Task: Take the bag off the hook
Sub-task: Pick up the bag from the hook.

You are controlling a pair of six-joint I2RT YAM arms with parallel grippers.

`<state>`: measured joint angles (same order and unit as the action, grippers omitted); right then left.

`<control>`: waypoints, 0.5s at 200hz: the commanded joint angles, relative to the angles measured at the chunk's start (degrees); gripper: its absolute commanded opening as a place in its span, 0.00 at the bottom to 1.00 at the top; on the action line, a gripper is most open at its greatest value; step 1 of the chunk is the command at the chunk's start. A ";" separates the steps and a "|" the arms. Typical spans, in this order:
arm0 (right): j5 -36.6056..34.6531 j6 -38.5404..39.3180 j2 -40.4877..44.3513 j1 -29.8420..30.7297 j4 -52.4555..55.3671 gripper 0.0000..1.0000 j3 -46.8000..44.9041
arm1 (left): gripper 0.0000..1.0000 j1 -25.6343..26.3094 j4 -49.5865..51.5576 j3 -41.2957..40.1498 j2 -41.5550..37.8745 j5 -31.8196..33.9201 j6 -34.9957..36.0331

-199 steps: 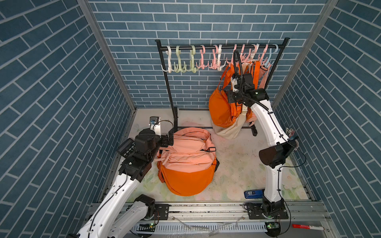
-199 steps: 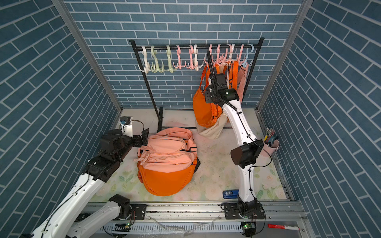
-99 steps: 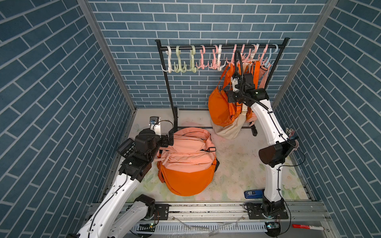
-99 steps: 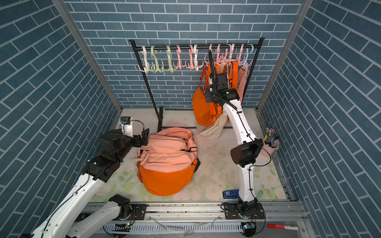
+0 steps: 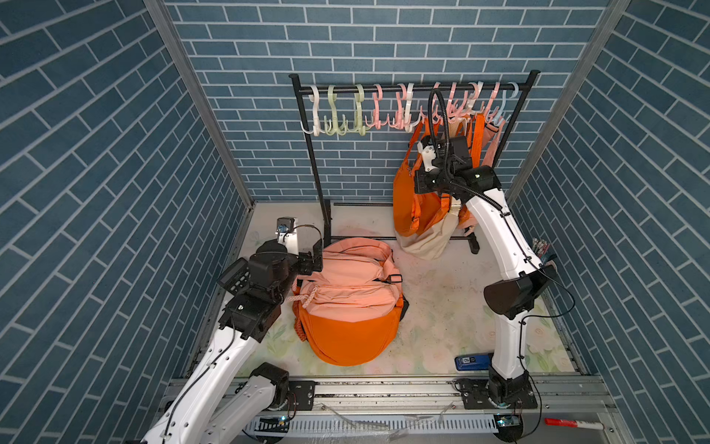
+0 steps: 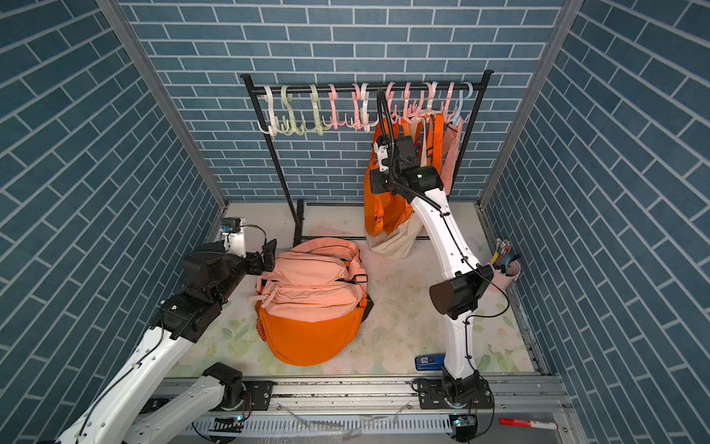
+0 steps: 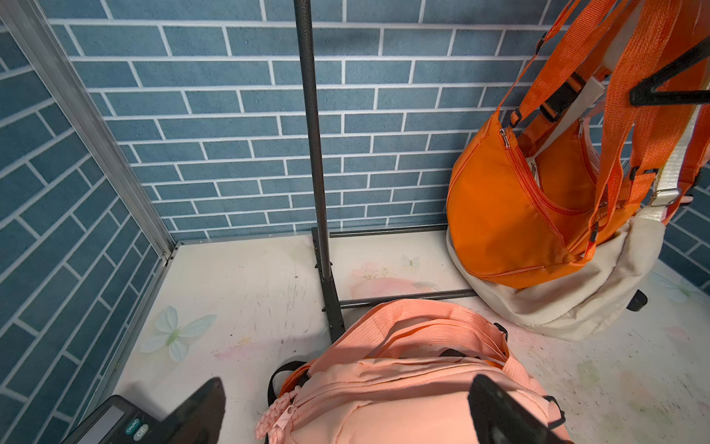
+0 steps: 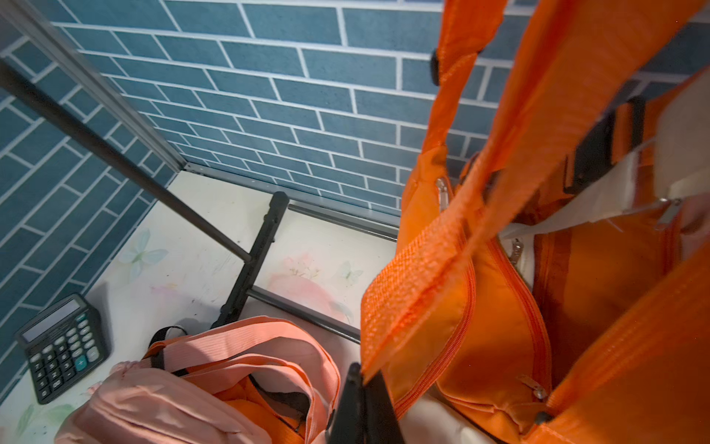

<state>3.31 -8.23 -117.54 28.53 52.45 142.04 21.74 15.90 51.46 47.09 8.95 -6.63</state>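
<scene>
An orange bag (image 5: 407, 200) (image 6: 378, 207) hangs by its straps from pink hooks (image 5: 453, 111) at the right end of the black rack rail (image 5: 384, 89). My right gripper (image 5: 425, 148) is raised beside the bag's top. In the right wrist view its jaws (image 8: 363, 399) are shut on an orange strap (image 8: 418, 276) of that bag. My left gripper (image 5: 317, 255) (image 7: 347, 384) stands open high over the floor, at the top end of a pink backpack (image 5: 349, 276), and touches nothing.
A beige bag (image 5: 426, 242) and other orange and pink bags hang behind the orange one. The pink backpack lies on an orange bag (image 5: 345, 338). A calculator (image 8: 61, 346) lies at the left wall. A blue object (image 5: 472, 361) and a pen cup (image 6: 507, 265) are near the right arm.
The right gripper's jaws have closed on the orange strap. The left arm and the bags on the floor have not moved.
</scene>
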 commanded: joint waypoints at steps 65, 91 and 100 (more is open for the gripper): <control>1.32 1.99 7.32 5.05 1.58 0.00 -2.42 | 0.99 0.33 -2.19 -1.28 -0.88 -0.29 0.31; 1.35 2.05 11.20 5.13 0.41 0.00 -6.71 | 0.99 0.41 -3.19 -1.12 0.03 -1.23 0.31; 1.35 2.13 12.41 5.15 0.21 0.00 -7.95 | 0.99 0.35 -3.39 -0.73 0.65 -1.81 0.10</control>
<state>3.95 -7.60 -109.73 33.74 52.97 136.46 21.76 14.57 50.85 46.81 8.64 -6.63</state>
